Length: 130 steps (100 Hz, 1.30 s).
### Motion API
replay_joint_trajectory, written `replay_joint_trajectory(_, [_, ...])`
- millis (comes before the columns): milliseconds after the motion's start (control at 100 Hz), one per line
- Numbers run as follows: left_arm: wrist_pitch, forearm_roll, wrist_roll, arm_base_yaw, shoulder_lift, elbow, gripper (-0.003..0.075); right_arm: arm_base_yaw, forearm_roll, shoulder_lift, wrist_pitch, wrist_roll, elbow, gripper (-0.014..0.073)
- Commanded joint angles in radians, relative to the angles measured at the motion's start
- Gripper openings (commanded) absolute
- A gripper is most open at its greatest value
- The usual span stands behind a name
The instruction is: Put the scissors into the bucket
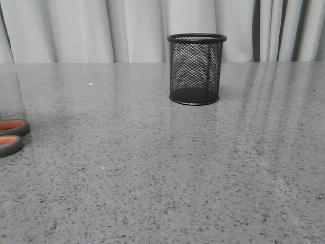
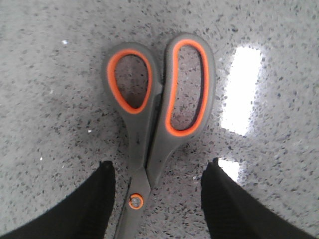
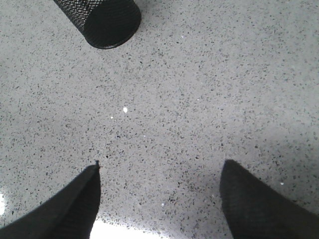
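Grey speckled counter is seen before pale curtains. Scissors, stiff and probably light, lie flat at its left edge, straddled near the pivot by the partly open left gripper; grasping there is judged best. Bucket stands near the far edge. Right gripper is spread wide, empty.

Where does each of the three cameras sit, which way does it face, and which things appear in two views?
Front view: faces forward over the speckled grey table toward the black wire-mesh cup; no arm shows.
Left wrist view: looks down at grey, orange-lined scissors between the open left gripper fingers.
Right wrist view: looks down between the open right gripper fingers.
Shared: scissors; cup.
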<state>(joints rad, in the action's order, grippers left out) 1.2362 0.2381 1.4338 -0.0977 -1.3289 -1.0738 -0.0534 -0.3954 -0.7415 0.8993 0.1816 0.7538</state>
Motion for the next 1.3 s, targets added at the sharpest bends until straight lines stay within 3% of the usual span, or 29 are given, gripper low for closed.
replay_joint_trajectory(0, [-0.017, -0.003, 0.040, 0.003, -0.010, -0.030, 0.0366, 0.000, -0.020, -0.004, -0.044, 0.013, 0.032, 0.0457])
replay_joint_trajectory(710, [-0.094, -0.010, 0.088, 0.003, -0.132, -0.030, 0.0366, 0.000, -0.020, -0.004, -0.042, 0.022, 0.032, 0.0457])
replay_joint_trajectory(1290, [-0.056, -0.008, 0.088, 0.003, -0.197, -0.020, 0.0366, 0.000, -0.022, -0.004, -0.040, 0.022, 0.032, 0.0457])
